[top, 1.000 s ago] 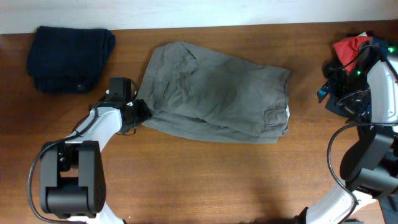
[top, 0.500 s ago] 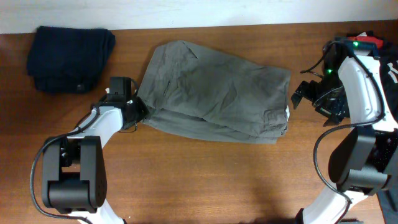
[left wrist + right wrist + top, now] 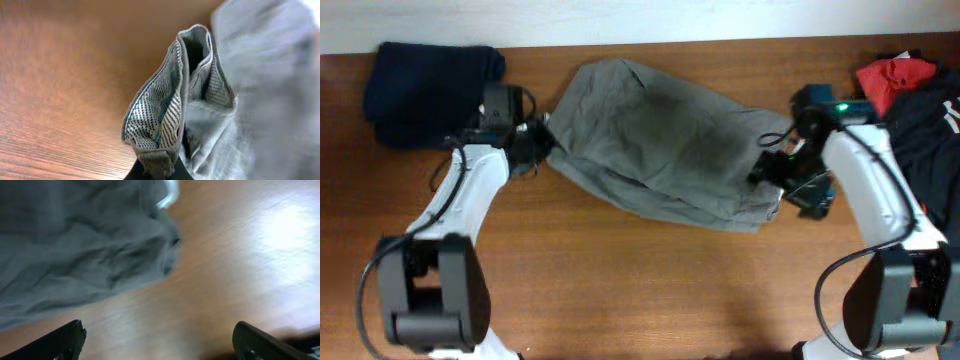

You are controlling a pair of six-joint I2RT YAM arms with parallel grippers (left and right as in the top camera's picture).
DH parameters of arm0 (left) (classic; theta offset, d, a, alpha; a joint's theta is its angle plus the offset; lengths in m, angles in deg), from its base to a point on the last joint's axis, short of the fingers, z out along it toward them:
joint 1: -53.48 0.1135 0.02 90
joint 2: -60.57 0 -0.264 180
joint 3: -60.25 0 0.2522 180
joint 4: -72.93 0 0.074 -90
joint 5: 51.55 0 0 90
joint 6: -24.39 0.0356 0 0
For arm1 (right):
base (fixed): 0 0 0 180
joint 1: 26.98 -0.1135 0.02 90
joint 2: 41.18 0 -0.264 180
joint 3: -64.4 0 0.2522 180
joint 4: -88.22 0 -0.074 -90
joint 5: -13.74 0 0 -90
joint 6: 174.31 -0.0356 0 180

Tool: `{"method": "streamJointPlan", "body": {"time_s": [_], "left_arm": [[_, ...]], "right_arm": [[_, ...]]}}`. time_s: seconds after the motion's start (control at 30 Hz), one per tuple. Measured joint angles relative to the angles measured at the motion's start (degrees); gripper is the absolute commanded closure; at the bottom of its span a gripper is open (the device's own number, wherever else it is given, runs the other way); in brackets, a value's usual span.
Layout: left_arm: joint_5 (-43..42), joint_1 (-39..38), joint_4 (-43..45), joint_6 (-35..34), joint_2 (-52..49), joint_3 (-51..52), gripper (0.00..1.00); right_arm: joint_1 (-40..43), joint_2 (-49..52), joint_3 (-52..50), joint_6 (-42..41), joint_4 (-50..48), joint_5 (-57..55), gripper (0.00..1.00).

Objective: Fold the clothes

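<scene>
The clothes (image 3: 665,140), a grey-olive garment, lie crumpled across the middle of the wooden table. My left gripper (image 3: 536,141) is shut on its left edge. In the left wrist view the pinched hem (image 3: 161,162) rises from the jaws and shows a dotted and striped inner lining (image 3: 157,107). My right gripper (image 3: 772,170) stands open at the garment's right end. In the right wrist view its two fingertips (image 3: 70,336) frame bare wood, the gripper (image 3: 160,341) holds nothing, and the grey fabric (image 3: 85,245) lies beyond them at the upper left.
A folded dark navy garment (image 3: 430,88) lies at the back left, close to my left arm. A red garment (image 3: 892,76) and black garments (image 3: 932,122) are piled at the right edge. Bare wood table (image 3: 650,290) runs along the front.
My left gripper shut on the garment's left edge and drew it up and toward the back. My right arm swung in from the pile at the right to the garment's right end.
</scene>
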Motion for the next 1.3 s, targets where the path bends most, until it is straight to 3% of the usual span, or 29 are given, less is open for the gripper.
{"method": "streamJointPlan", "body": {"time_s": [0.33, 0.7, 0.77, 0.83, 0.9, 0.93, 1.07, 1.1, 1.3], "left_arm": [[1.1, -2.0, -2.6, 0.0, 11.8, -8.7, 0.99], [4.9, -2.0, -7.1, 0.0, 11.6, -8.6, 0.99], [6.7, -2.0, -8.3, 0.1, 11.6, -8.6, 0.87], [8.1, -2.0, -9.6, 0.0, 11.6, -8.6, 0.46], [9.8, -2.0, -10.9, 0.4, 11.6, -8.6, 0.20], [11.0, -2.0, -11.7, 0.4, 11.6, -8.6, 0.15], [13.2, -2.0, -13.0, 0.5, 11.6, -8.6, 0.13], [13.6, -2.0, -12.9, 0.5, 11.6, -8.6, 0.08], [14.3, -2.0, -9.6, 0.5, 11.6, -8.7, 0.07]], "right_arm": [[-20.9, 0.0, -11.7, -6.1, -19.0, 11.5, 0.01], [-24.2, 1.7, -12.0, -7.8, -23.1, 11.1, 0.01], [-24.0, 1.7, -12.0, -7.8, -23.3, 10.9, 0.01], [-23.5, 1.7, -12.0, -7.8, -23.6, 10.8, 0.02], [-22.4, 1.7, -12.0, -7.6, -23.6, 10.7, 0.02], [-21.7, 1.7, -12.0, -7.4, -23.7, 10.6, 0.01], [-19.0, 1.7, -12.0, -6.8, -23.7, 10.5, 0.02], [-18.1, 1.7, -12.0, -6.3, -23.9, 10.4, 0.02], [-15.3, 1.7, -12.0, -4.5, -24.1, 10.4, 0.02]]}}
